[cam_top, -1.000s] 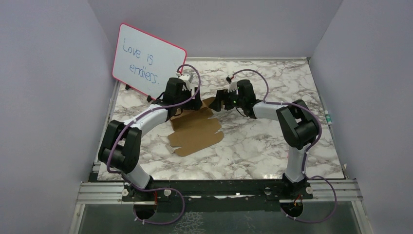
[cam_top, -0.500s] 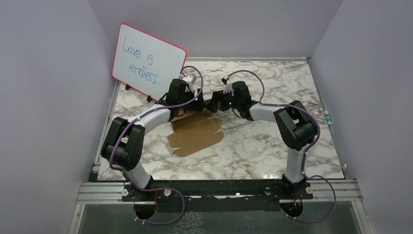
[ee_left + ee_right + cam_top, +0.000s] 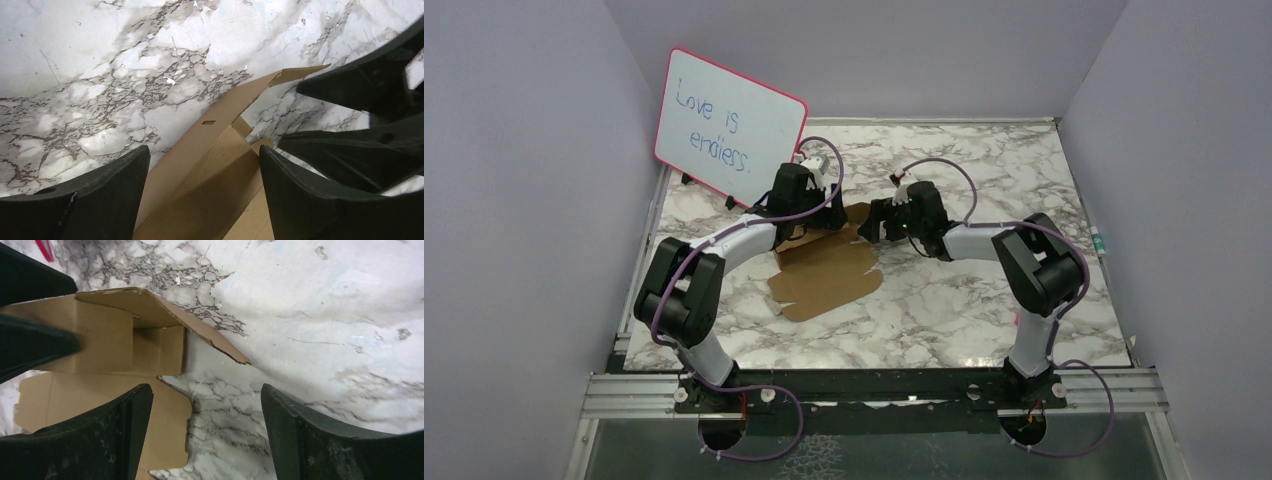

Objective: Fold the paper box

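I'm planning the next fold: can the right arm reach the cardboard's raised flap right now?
Likely yes: the right end effector is open, just short of the raised flap, with only bare marble table between them.

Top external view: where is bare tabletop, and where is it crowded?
Free: back right of the table, beyond the right arm; the near strip between paper box and arm bases. Crowded: left gripper and right gripper at the box's far edge.

Plain brown paper box (image 3: 829, 275), white marble table (image 3: 984, 170) with grey veins, pink-framed whiteboard (image 3: 729, 125).
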Robot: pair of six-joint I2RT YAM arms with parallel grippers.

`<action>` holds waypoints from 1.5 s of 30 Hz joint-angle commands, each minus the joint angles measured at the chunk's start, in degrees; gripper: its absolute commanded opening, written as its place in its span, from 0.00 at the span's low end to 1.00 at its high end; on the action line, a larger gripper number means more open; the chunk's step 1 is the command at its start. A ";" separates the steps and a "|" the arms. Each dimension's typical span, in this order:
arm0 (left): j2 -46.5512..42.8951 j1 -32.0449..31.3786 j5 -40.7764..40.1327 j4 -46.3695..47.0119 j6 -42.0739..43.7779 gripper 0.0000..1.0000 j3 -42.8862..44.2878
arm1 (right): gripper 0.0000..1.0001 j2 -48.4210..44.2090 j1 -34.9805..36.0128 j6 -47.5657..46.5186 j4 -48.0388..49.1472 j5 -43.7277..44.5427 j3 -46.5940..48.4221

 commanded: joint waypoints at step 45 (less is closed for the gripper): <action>1.92 -0.29 -1.89 -0.97 0.30 0.80 1.63 | 0.19 10.50 2.46 16.57 32.26 -19.51 -1.15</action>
